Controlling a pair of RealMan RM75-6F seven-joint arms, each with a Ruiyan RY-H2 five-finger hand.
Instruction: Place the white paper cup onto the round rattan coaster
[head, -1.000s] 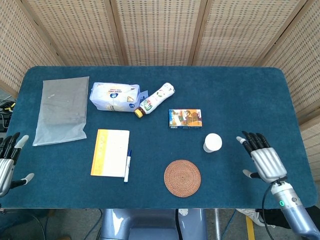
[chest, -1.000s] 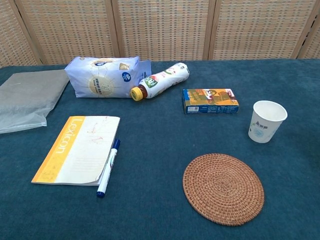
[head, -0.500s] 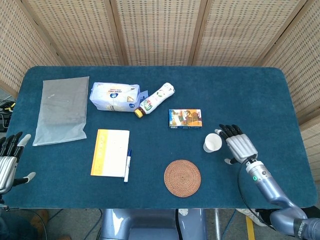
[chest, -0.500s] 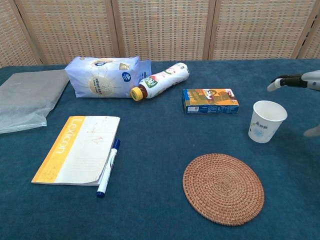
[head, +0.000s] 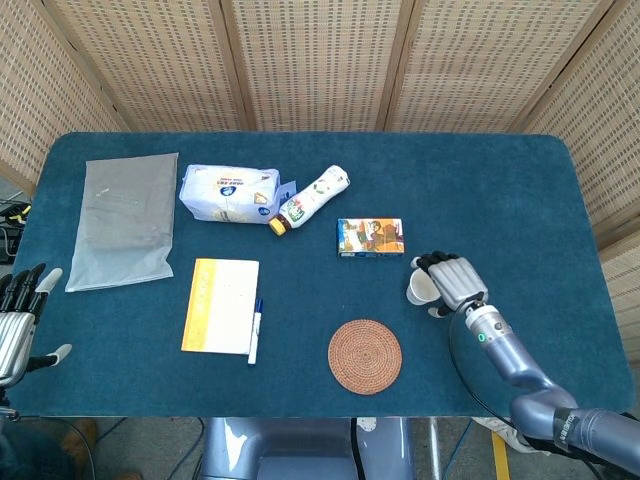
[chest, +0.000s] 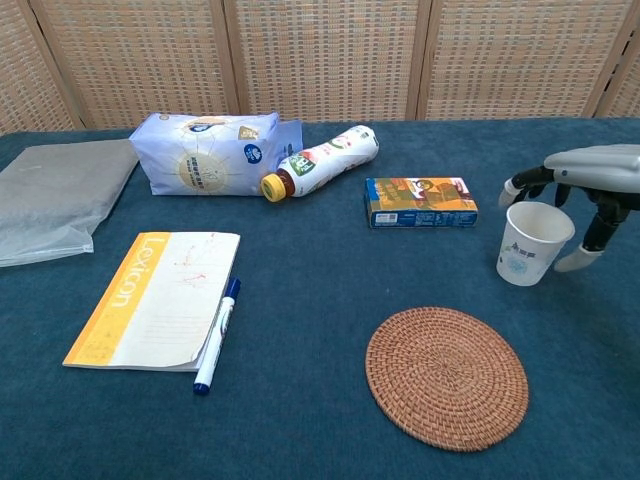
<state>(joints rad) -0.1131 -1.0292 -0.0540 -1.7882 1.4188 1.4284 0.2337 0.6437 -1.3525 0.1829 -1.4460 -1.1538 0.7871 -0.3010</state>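
Covering the table, blue cloth (head: 520, 200), woven rattan screens (head: 310, 60) behind, right hand (head: 452, 281) spread beside white paper cup (chest: 532, 243)

Right hand (head: 452, 281) over white paper cup (head: 420, 289) (fingers (head: 428, 263) curled above rim), round rattan coaster (head: 365, 356) nearby

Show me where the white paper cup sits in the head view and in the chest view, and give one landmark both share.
Head view: white paper cup right of centre, partly under the right hand.
Chest view: the cup stands upright at the right edge, with the hand around its rim.
Shared landmark: the round rattan coaster lies nearer the robot and left of the cup.
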